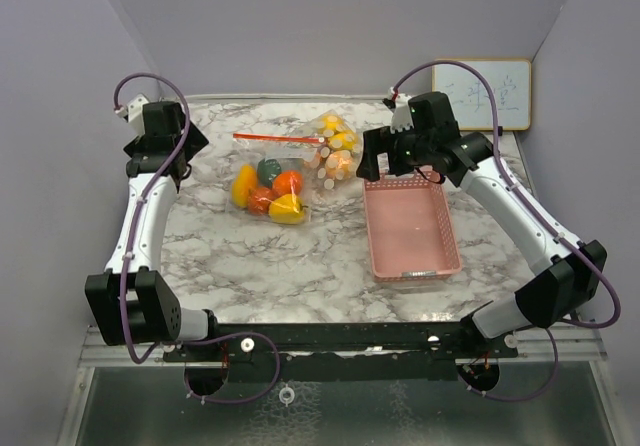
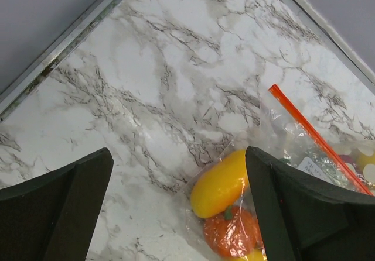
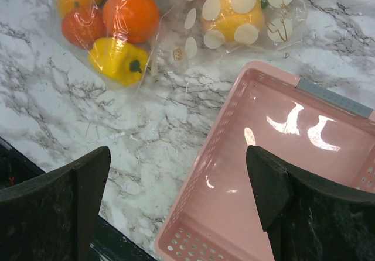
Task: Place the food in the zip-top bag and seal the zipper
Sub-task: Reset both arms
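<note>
The food (image 1: 268, 188), yellow, orange, red and green toy pieces, lies inside a clear zip-top bag with a red-orange zipper strip (image 1: 280, 138) at the table's middle back. My left gripper (image 1: 188, 148) is open and empty, left of the bag. In the left wrist view its jaws (image 2: 179, 214) stand wide apart above a yellow piece (image 2: 221, 182) and an orange one (image 2: 231, 232), with the zipper strip (image 2: 316, 135) to the right. My right gripper (image 1: 385, 161) is open and empty over the basket's far end. The right wrist view (image 3: 179, 208) shows an orange piece (image 3: 130, 15) and a yellow pepper (image 3: 117, 59) in the bag.
An empty pink mesh basket (image 1: 410, 228) stands right of the bag; its wall (image 3: 205, 173) lies under my right jaws. A second clear bag with pale dots (image 1: 335, 151) holds more yellow and orange pieces beside the first. A whiteboard (image 1: 490, 94) leans at the back right.
</note>
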Action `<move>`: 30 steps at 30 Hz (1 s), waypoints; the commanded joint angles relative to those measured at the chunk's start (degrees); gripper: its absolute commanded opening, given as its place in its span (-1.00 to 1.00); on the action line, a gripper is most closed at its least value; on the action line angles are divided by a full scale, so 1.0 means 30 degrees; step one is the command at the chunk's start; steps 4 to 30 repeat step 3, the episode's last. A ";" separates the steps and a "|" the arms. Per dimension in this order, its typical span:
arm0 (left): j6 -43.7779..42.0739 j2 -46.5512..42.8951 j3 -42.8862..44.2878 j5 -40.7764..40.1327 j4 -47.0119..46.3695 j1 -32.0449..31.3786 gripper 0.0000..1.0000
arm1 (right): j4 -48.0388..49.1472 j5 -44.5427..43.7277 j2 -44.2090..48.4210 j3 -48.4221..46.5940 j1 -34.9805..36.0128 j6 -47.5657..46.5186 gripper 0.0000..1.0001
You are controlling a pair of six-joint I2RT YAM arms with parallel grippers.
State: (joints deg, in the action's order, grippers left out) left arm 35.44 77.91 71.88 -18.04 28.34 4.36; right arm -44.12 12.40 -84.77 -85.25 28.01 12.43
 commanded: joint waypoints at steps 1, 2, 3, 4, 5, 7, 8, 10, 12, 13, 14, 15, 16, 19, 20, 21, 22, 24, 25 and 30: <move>0.0305 -0.0023 0.0849 -0.0709 0.0763 -0.0186 0.98 | 0.0314 -0.0465 -0.0053 -0.0448 -0.0020 0.0203 0.99; 0.0299 0.0177 0.1104 -0.0674 0.1095 -0.0167 0.98 | 0.0320 -0.0472 -0.0045 -0.0430 -0.0024 0.0199 0.99; 0.0280 0.0311 0.1278 -0.0641 0.1291 -0.0165 0.98 | 0.0343 -0.0472 -0.0029 -0.0387 -0.0021 0.0195 0.99; 0.0280 0.0311 0.1278 -0.0641 0.1291 -0.0165 0.98 | 0.0343 -0.0472 -0.0029 -0.0387 -0.0021 0.0195 0.99; 0.0280 0.0311 0.1278 -0.0641 0.1291 -0.0165 0.98 | 0.0343 -0.0472 -0.0029 -0.0387 -0.0021 0.0195 0.99; 0.0280 0.0311 0.1278 -0.0641 0.1291 -0.0165 0.98 | 0.0343 -0.0472 -0.0029 -0.0387 -0.0021 0.0195 0.99; 0.0280 0.0311 0.1278 -0.0641 0.1291 -0.0165 0.98 | 0.0343 -0.0472 -0.0029 -0.0387 -0.0021 0.0195 0.99; 0.0280 0.0311 0.1278 -0.0641 0.1291 -0.0165 0.98 | 0.0343 -0.0472 -0.0029 -0.0387 -0.0021 0.0195 0.99; 0.0280 0.0311 0.1278 -0.0641 0.1291 -0.0165 0.98 | 0.0343 -0.0472 -0.0029 -0.0387 -0.0021 0.0195 0.99; 0.0280 0.0311 0.1278 -0.0641 0.1291 -0.0165 0.98 | 0.0343 -0.0472 -0.0029 -0.0387 -0.0021 0.0195 0.99; 0.0280 0.0311 0.1278 -0.0641 0.1291 -0.0165 0.98 | 0.0343 -0.0472 -0.0029 -0.0387 -0.0021 0.0195 0.99; 0.0280 0.0311 0.1278 -0.0641 0.1291 -0.0165 0.98 | 0.0343 -0.0472 -0.0029 -0.0387 -0.0021 0.0195 0.99; 0.0280 0.0311 0.1278 -0.0641 0.1291 -0.0165 0.98 | 0.0343 -0.0472 -0.0029 -0.0387 -0.0021 0.0195 0.99; 0.0280 0.0311 0.1278 -0.0641 0.1291 -0.0165 0.98 | 0.0343 -0.0472 -0.0029 -0.0387 -0.0021 0.0195 0.99; 0.0280 0.0311 0.1278 -0.0641 0.1291 -0.0165 0.98 | 0.0343 -0.0472 -0.0029 -0.0387 -0.0021 0.0195 0.99; 0.0280 0.0311 0.1278 -0.0641 0.1291 -0.0165 0.98 | 0.0343 -0.0472 -0.0029 -0.0387 -0.0021 0.0195 0.99; 0.0280 0.0311 0.1278 -0.0641 0.1291 -0.0165 0.98 | 0.0343 -0.0472 -0.0029 -0.0387 -0.0021 0.0195 0.99; 0.0280 0.0311 0.1278 -0.0641 0.1291 -0.0165 0.98 | 0.0343 -0.0472 -0.0029 -0.0387 -0.0021 0.0195 0.99; 0.0280 0.0311 0.1278 -0.0641 0.1291 -0.0165 0.98 | 0.0343 -0.0472 -0.0029 -0.0387 -0.0021 0.0195 0.99; 0.0280 0.0311 0.1278 -0.0641 0.1291 -0.0165 0.98 | 0.0343 -0.0472 -0.0029 -0.0387 -0.0021 0.0195 0.99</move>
